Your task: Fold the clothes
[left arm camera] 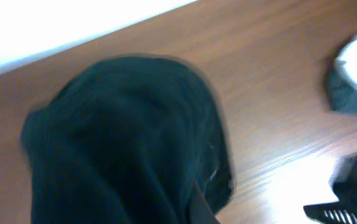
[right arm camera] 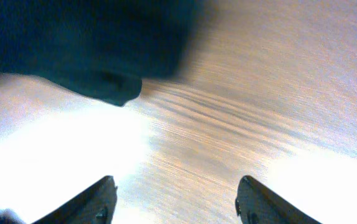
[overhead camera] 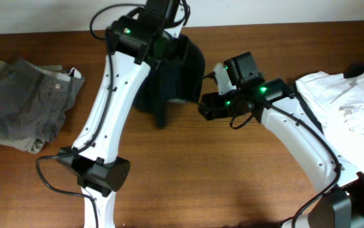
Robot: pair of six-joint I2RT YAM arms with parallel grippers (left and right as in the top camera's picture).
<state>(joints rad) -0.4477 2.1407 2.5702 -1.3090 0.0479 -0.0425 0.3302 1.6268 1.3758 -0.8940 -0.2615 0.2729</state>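
Brown wood bench (overhead camera: pixel 188 171) under a white wall (overhead camera: pixel 296 12), with my two arms crowded together near the far edge. The black shorts (overhead camera: pixel 179 69) sit bunched up at the back centre, and my left claw (overhead camera: pixel 160 47) is pressed together, by the look of it pinching a gathered bit of that cloth; from its wrist camera the fabric hangs as a dark lump right before the lens. My right claw (right arm camera: pixel 178 196) is spread with nothing but bare wood between its fingers, and the nearest corner of the shorts lies up and to the left of it, apart from it.

My worries from here:
- If I shut the right claw where it hovers, it will bite air or scrape the wood and miss the hem
- The left pinch looks small, so a quick pull could let the cloth slip out and drop in a heap
- Both wrists are close, so a careless reach across could knock them together
- The right forearm lies just beside the white shirt (overhead camera: pixel 347 101) and a wide swing might drag it

The grey-khaki shorts (overhead camera: pixel 26 104) lie well apart at the left end
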